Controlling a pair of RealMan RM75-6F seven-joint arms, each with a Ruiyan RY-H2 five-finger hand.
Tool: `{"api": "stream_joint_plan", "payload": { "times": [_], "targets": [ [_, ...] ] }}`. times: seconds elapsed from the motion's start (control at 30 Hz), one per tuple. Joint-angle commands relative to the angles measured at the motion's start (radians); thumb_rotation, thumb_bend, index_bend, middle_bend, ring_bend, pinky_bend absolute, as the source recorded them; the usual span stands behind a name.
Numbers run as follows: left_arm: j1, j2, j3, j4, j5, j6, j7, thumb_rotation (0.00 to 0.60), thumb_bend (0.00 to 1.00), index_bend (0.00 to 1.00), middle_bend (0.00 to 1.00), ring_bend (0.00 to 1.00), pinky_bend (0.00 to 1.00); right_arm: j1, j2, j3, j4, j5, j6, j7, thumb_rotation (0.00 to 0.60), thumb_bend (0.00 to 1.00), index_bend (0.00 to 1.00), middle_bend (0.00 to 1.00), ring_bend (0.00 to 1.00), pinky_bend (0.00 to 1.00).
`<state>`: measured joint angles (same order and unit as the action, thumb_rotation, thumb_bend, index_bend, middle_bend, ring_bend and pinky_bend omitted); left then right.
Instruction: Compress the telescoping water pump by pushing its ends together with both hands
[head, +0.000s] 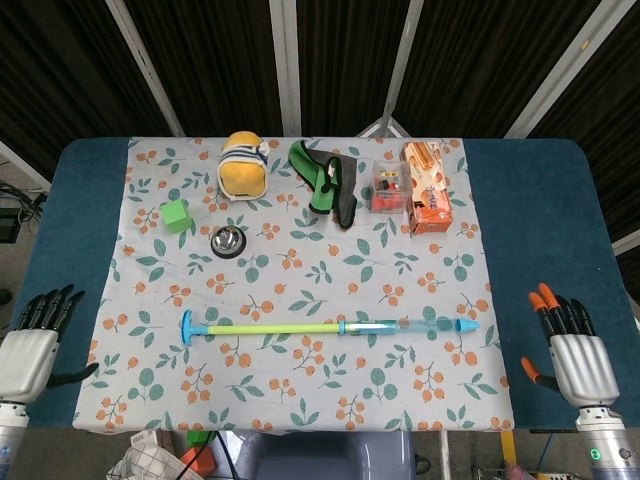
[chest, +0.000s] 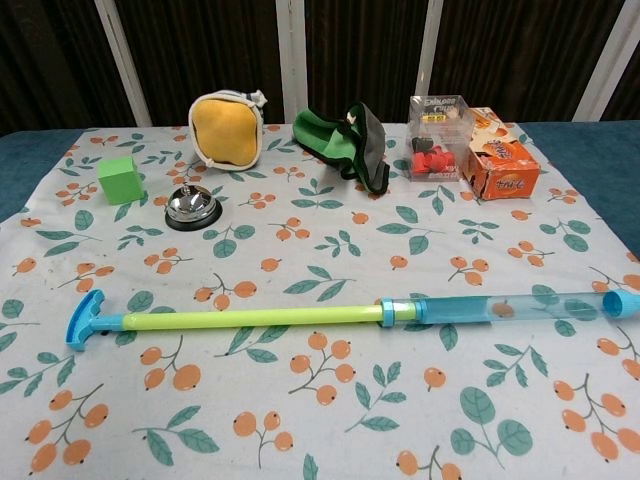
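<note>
Left robot hand (head: 28, 352): fingers apart, empty | right robot hand (head: 572, 352): same | water pump (head: 330, 327): extended, untouched between them

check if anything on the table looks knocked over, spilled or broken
Nothing stands out. The water pump lies flat and fully extended on the cloth, intact, and the bell sits upright.

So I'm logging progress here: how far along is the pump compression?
Nothing is done yet: the water pump lies fully extended on the floral cloth, untouched. In hand: the left robot hand and right robot hand sit open at the table's edges. Left: reaching both ends and pushing them together.
</note>
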<state>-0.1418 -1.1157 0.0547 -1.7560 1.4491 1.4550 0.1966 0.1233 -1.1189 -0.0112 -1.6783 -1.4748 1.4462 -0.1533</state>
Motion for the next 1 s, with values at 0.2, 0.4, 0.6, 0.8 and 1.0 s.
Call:
{"api": "stream_joint_plan", "payload": {
  "times": [0.2, 0.4, 0.6, 0.8, 1.0],
  "targets": [
    [-0.047, -0.061, -0.066, -0.042, -0.097, -0.066, 0.110, 0.600, 0.16, 0.10, 0.00, 0.00, 0.00, 0.021, 0.001, 0.011, -0.007, 0.011, -0.052, 0.008, 0.600, 0.31, 0.00, 0.00, 0.00, 0.00],
    [-0.041, -0.064, -0.072, -0.040, -0.101, -0.057, 0.111, 0.600, 0.16, 0.10, 0.00, 0.00, 0.00, 0.061, -0.027, 0.021, -0.026, 0.017, -0.116, -0.043, 0.600, 0.31, 0.04, 0.00, 0.00, 0.00],
    [-0.038, -0.070, -0.076, -0.034, -0.097, -0.053, 0.116, 0.600, 0.16, 0.10, 0.00, 0.00, 0.00, 0.141, -0.101, 0.062, -0.055, 0.114, -0.246, -0.155, 0.600, 0.31, 0.23, 0.02, 0.00, 0.00],
    [-0.036, -0.070, -0.071, -0.036, -0.094, -0.063, 0.114, 0.600, 0.16, 0.10, 0.00, 0.00, 0.00, 0.216, -0.240, 0.097, 0.058, 0.226, -0.334, -0.299, 0.600, 0.31, 0.28, 0.05, 0.00, 0.00],
    [-0.034, -0.071, -0.065, -0.037, -0.067, -0.061, 0.107, 0.600, 0.16, 0.10, 0.00, 0.00, 0.00, 0.242, -0.289, 0.118, 0.112, 0.274, -0.341, -0.332, 0.600, 0.31, 0.31, 0.06, 0.00, 0.00]
  ]
}}
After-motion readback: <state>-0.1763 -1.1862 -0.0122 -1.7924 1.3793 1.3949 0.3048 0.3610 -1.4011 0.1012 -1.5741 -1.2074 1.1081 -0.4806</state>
